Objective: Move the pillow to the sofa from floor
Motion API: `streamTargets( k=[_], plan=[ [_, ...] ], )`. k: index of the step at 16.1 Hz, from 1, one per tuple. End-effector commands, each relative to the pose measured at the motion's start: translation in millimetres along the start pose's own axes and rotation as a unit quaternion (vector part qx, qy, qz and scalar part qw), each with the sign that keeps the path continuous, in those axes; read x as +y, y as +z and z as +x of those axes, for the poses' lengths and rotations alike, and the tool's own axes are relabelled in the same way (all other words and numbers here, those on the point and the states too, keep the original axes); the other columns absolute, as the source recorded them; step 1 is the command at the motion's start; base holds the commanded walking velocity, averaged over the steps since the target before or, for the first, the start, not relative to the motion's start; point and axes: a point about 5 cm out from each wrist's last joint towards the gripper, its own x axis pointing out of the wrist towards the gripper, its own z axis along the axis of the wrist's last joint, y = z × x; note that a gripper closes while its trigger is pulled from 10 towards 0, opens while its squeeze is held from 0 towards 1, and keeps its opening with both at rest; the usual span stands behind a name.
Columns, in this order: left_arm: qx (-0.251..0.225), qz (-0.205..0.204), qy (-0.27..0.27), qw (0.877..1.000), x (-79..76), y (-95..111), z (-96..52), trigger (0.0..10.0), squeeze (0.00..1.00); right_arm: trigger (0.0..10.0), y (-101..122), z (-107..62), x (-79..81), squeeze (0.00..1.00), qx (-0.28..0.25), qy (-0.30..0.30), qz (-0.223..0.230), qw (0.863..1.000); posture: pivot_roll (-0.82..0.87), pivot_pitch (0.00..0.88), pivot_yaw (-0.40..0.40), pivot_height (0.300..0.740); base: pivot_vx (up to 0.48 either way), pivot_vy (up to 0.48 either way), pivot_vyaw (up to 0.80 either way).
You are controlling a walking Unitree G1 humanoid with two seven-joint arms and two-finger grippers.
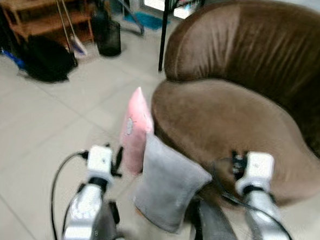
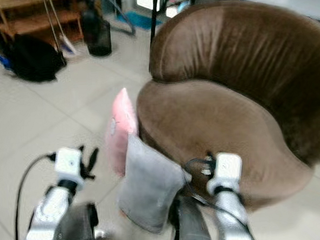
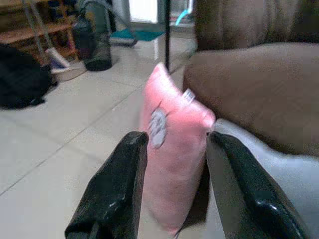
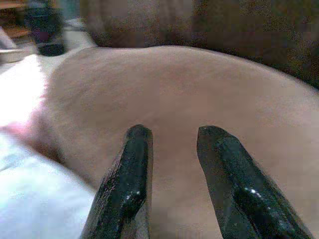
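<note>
A pink pillow (image 1: 136, 127) stands on edge on the tiled floor, leaning against the front of the brown sofa (image 1: 230, 110). A grey pillow (image 1: 169, 184) leans on the sofa just in front of it, nearer to me. In the left wrist view my left gripper (image 3: 175, 137) is open, its two black fingers framing the pink pillow (image 3: 172, 149) a short way off, with the grey pillow (image 3: 284, 174) beside it. My right gripper (image 4: 174, 130) is open and holds nothing, above the sofa seat (image 4: 199, 84).
A black bag (image 1: 47, 59), a wooden shelf (image 1: 45, 15), a broom (image 1: 73, 41) and a black bin (image 1: 108, 36) stand at the far left. A black pole (image 1: 165, 30) rises behind the sofa. Open tiled floor (image 1: 36, 138) lies to the left of the pillows.
</note>
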Motion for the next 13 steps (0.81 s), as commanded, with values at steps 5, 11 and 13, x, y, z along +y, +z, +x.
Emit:
streamTargets(
  k=[5,11,13],
  plan=[
    [-0.004,0.008,0.002,1.0,-1.7,-0.7,-2.4,10.0,0.0,10.0,-1.0,-0.7,-1.9,0.0,0.001,0.01,0.014,1.0,0.09,0.041,-0.102,0.45,0.0,0.0,0.0],
    [-0.018,0.008,-0.019,1.0,1.7,4.6,-5.2,10.0,0.0,10.0,0.8,4.4,23.1,1.0,0.007,0.109,0.105,0.988,0.13,0.092,-0.098,0.45,0.0,0.0,0.0],
    [-0.04,0.021,-0.046,0.998,3.8,14.6,-4.1,10.0,0.0,10.0,5.9,18.4,15.8,1.0,-0.003,0.083,0.127,0.988,0.16,0.124,-0.099,0.45,0.0,0.0,0.0]
  ],
)
